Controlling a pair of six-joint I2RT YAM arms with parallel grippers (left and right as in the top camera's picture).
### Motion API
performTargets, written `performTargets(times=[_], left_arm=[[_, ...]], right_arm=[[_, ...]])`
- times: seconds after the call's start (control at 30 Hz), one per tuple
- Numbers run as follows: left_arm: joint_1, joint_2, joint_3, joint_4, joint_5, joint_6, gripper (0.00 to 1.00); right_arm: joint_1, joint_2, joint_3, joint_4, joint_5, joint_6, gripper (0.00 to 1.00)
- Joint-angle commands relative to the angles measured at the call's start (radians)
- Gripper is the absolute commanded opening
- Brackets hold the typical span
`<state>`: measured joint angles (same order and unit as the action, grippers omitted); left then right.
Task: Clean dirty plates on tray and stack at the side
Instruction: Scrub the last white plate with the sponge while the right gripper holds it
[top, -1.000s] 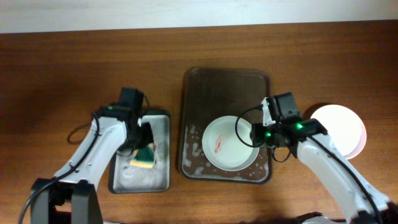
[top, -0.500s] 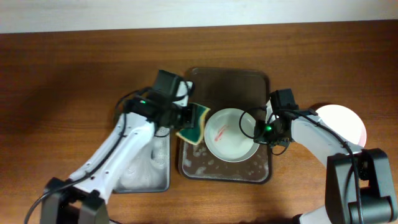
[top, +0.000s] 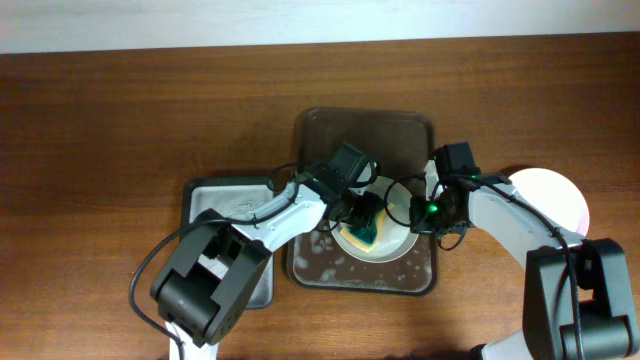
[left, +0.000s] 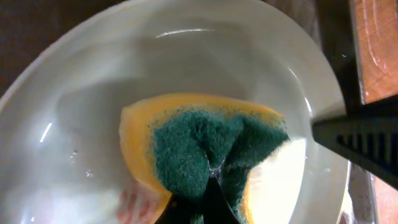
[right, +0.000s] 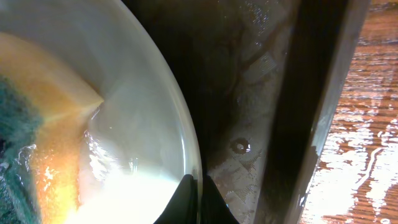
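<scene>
A white plate (top: 392, 244) sits tilted on the dark brown tray (top: 365, 131). My left gripper (top: 362, 215) is shut on a yellow and green sponge (top: 366, 230) and presses it into the plate. In the left wrist view the sponge (left: 205, 146) lies green side up in the plate (left: 124, 74), with a faint red smear (left: 132, 200) beside it. My right gripper (top: 412, 212) is shut on the plate's right rim (right: 186, 140). Clean white plates (top: 556, 205) are stacked on the table at the right.
A grey metal tray (top: 235, 195) with suds stands left of the brown tray. The brown tray floor (right: 249, 99) is wet with soap foam (top: 330, 264). The wooden table (top: 120, 120) surrounds both trays.
My left gripper has carried the sponge from the grey tray rightward over the brown tray and down into the plate. My right gripper took hold of the plate's rim and tilted it.
</scene>
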<state>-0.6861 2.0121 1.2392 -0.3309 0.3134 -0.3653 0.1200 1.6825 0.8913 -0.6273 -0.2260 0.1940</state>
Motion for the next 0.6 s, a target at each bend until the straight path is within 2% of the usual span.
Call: performTargets(times=[0.0,0.1,0.2,0.27,0.33,0.47,0.57], left_arm=[[0.019,0.068,0.008,-0.108,-0.277,-0.058,0.00],[0.036,0.068,0.068,-0.286,-0.521,-0.076,0.00],[0.034,0.068,0.158,-0.452,-0.686,-0.084,0.00],[0.034,0.068,0.198,-0.492,-0.686,-0.085,0.00],[0.033,0.068,0.207,-0.478,-0.606,-0.084,0.00],[0.032,0.072,0.201,-0.349,-0.205,-0.093,0.00],[0.009,0.100,0.201,-0.219,0.035,-0.177,0.00]], right_arm=[[0.004,0.024,-0.006,-0.021,0.028,-0.034,0.04],[0.004,0.024,-0.006,-0.027,0.029,-0.051,0.04],[0.004,0.024,-0.006,-0.032,0.055,-0.056,0.04],[0.004,0.024,-0.006,-0.036,0.055,-0.056,0.04],[0.004,0.024,-0.006,-0.038,0.055,-0.060,0.04],[0.004,0.024,-0.006,-0.037,0.054,-0.068,0.04],[0.004,0.024,-0.006,-0.037,0.054,-0.068,0.04]])
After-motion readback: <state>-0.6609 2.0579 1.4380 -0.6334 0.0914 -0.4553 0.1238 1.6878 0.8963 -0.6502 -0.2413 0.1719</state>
